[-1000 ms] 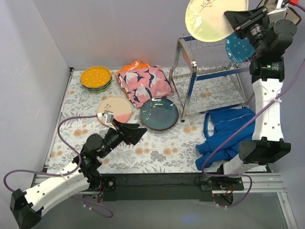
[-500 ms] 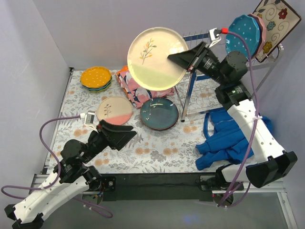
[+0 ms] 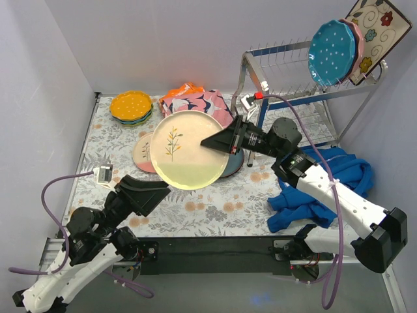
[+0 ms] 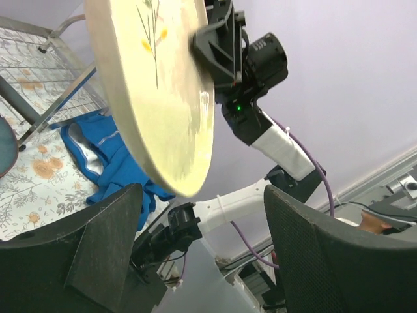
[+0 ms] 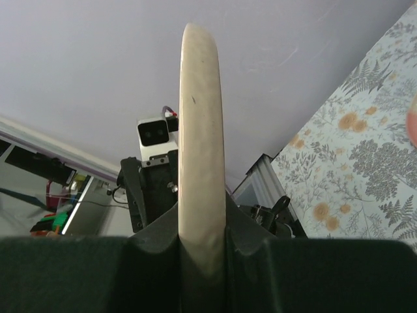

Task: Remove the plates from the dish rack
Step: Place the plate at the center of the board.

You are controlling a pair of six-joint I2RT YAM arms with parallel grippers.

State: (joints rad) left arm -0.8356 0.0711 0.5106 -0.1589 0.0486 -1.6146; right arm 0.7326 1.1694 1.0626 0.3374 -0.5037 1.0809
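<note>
Desk [image 3: 215, 208] with a floral cover, seen from above. The right gripper [image 3: 207, 141] is clamped on the rim of a large cream plate [image 3: 186, 149] with a sprig motif, holding it tilted in the air at centre. The right wrist view shows that rim pinched edge-on between the fingers. The left gripper [image 3: 161, 190], at 7 o'clock, has its jaws wide apart and holds nothing, just under the plate's lower edge.

Likely risks: a rim-only hold on so wide a plate could let it swing or slip. Lowering it could knock it against the cream-pink plate [image 3: 142, 154] or dark teal plate [image 3: 233, 168] lying beneath, or against the left gripper.

The dish rack [image 3: 287, 99], at 1 o'clock, holds on its top tier a blue dotted plate [image 3: 332, 42], a pink plate [image 3: 357, 39] behind it, and a square floral plate [image 3: 376, 29]. At 10 o'clock sits an orange-topped stack [image 3: 130, 104].
</note>
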